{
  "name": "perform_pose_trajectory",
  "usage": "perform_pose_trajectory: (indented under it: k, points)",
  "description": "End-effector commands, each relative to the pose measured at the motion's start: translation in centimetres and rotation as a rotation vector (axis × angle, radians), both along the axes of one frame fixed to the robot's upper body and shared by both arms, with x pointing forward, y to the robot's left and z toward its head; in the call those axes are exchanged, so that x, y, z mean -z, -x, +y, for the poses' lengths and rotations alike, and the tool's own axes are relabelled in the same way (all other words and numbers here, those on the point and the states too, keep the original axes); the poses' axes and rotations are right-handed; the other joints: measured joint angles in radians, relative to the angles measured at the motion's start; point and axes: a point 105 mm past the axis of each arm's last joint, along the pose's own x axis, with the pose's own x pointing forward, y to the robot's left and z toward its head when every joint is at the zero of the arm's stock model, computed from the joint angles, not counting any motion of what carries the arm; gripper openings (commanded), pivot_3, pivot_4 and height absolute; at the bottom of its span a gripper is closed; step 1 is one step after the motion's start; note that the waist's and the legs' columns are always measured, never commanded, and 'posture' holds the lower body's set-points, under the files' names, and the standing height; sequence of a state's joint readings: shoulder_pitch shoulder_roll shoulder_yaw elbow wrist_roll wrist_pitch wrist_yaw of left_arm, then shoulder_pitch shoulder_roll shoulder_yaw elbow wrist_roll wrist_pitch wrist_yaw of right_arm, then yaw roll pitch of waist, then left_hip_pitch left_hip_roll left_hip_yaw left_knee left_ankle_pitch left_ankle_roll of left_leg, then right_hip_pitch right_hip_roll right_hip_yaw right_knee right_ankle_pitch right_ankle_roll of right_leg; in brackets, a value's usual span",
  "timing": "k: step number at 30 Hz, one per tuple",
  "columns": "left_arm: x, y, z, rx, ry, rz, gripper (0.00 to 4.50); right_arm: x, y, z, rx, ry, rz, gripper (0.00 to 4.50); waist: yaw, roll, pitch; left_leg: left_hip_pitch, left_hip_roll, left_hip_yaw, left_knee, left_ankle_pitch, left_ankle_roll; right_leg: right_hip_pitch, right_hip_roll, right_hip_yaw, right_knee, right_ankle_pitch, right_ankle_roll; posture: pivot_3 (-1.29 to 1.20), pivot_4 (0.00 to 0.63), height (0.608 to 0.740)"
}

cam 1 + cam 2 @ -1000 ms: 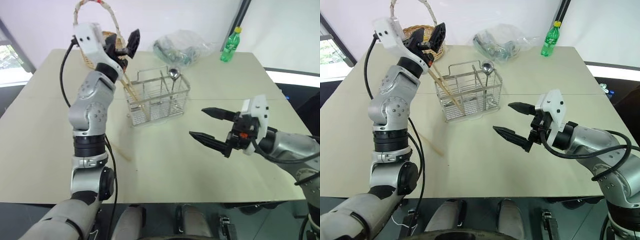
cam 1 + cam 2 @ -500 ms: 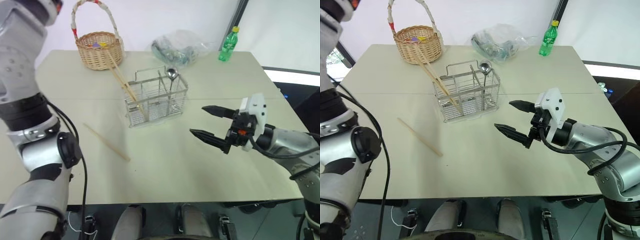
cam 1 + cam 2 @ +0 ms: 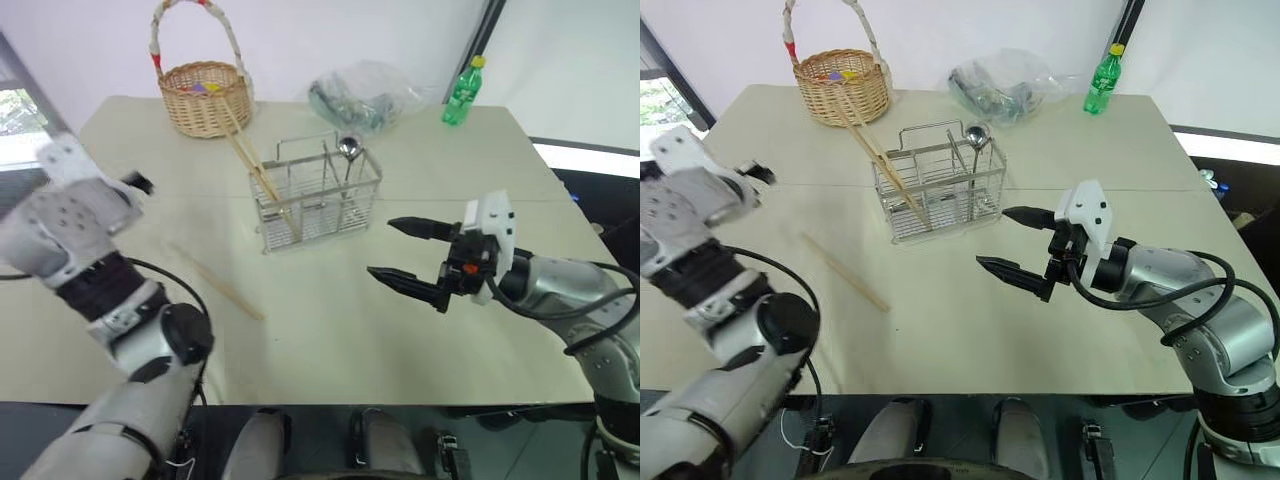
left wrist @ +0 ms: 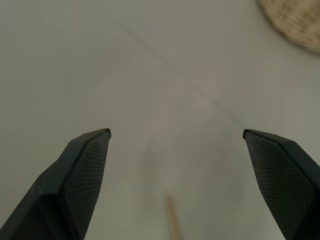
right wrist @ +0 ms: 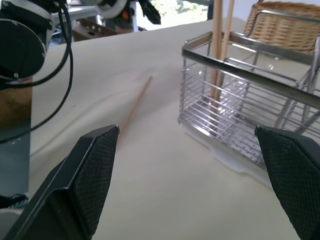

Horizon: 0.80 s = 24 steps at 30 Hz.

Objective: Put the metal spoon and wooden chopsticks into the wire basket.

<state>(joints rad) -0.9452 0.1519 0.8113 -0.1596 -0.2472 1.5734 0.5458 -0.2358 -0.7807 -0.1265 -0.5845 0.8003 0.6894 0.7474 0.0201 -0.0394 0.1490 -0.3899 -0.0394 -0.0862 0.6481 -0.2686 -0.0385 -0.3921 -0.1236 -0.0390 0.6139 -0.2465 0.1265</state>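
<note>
Between the two textured black pads of the left gripper (image 4: 175, 137), spread wide and empty, the left wrist view shows bare table and the tip of a wooden stick. The head views place this gripper low over the table's left side, pointing down and away. The right gripper (image 3: 408, 252) hovers level over the table's right half, fingers equally wide apart, holding nothing, aimed toward the wire basket (image 3: 318, 197).

The right wrist view shows detail the head views lack: the basket's horizontal wire grid, its pale base, and two wooden chopsticks (image 5: 221, 37) standing inside one compartment. A third stick, the loose chopstick (image 3: 215, 283), lies flat on the table (image 3: 330, 330), apart from the basket on its left.

In the head views the metal spoon (image 3: 347, 150) stands upright in the basket, its round shiny bowl above the rim. Behind stand a round wicker basket (image 3: 205, 97) with an arched handle, a crumpled clear plastic bag (image 3: 366, 93) and a green bottle (image 3: 461, 92).
</note>
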Motion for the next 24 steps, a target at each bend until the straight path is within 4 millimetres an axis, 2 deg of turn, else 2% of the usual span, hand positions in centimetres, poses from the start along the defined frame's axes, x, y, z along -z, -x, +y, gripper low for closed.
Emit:
perform_pose_trajectory:
  k: [1, 7, 13, 15, 17, 23, 24]
  points:
    - [1.5, 0.5, -1.0, 0.007, 0.036, 0.050, 4.46, -0.7, 0.5, 0.0, -0.018, 0.007, -0.025, 4.50, -0.003, -0.001, 0.000, 0.000, 0.000, 0.000, 0.000, 0.000, 0.000, 0.000, 0.000, 0.000, 0.000, 0.000, 0.000, 0.00, 0.150, 0.666]
    - [4.9, 0.8, -2.6, 0.048, 0.058, 0.170, 4.46, -0.9, 1.0, 0.0, -0.015, 0.007, -0.025, 4.50, -0.005, 0.001, 0.000, 0.000, 0.001, 0.001, 0.000, 0.000, -0.001, -0.001, 0.001, 0.000, 0.000, 0.000, 0.000, 0.00, 0.150, 0.666]
    - [6.3, -0.4, -3.1, 0.064, 0.076, 0.192, 4.46, -1.1, 1.1, 0.0, 0.012, -0.002, -0.035, 4.50, -0.003, 0.004, -0.002, 0.000, 0.001, 0.001, 0.000, -0.001, -0.002, 0.000, 0.000, 0.000, 0.000, 0.000, 0.000, 0.00, 0.150, 0.666]
    - [6.8, -0.7, -3.4, 0.071, 0.088, 0.197, 3.93, -1.1, 1.2, 0.0, 0.013, -0.004, -0.038, 4.50, -0.003, 0.007, -0.004, 0.001, 0.001, 0.001, 0.000, -0.001, -0.003, 0.001, 0.000, 0.000, 0.000, 0.000, 0.000, 0.00, 0.150, 0.666]
    - [7.0, -1.1, -3.7, 0.078, 0.093, 0.195, 3.21, -1.1, 1.3, 0.1, 0.016, -0.006, -0.043, 4.50, 0.000, 0.008, -0.004, 0.001, 0.001, 0.001, 0.000, -0.001, -0.003, 0.001, 0.000, 0.000, 0.000, 0.000, 0.000, 0.00, 0.150, 0.666]
    - [6.5, -2.0, -3.7, 0.074, 0.102, 0.159, 0.12, -1.3, 1.3, 0.0, 0.028, -0.012, -0.054, 4.50, 0.028, 0.008, -0.004, 0.001, 0.000, 0.001, 0.001, -0.001, -0.002, 0.001, 0.000, -0.001, 0.000, 0.000, 0.000, 0.00, 0.150, 0.666]
    - [6.4, -2.1, -3.6, 0.072, 0.102, 0.156, 0.05, -1.3, 1.3, 0.0, 0.030, -0.014, -0.055, 4.50, 0.028, 0.008, -0.004, 0.000, 0.000, 0.002, 0.001, 0.000, -0.001, 0.001, 0.000, -0.001, 0.000, 0.000, 0.000, 0.00, 0.150, 0.666]
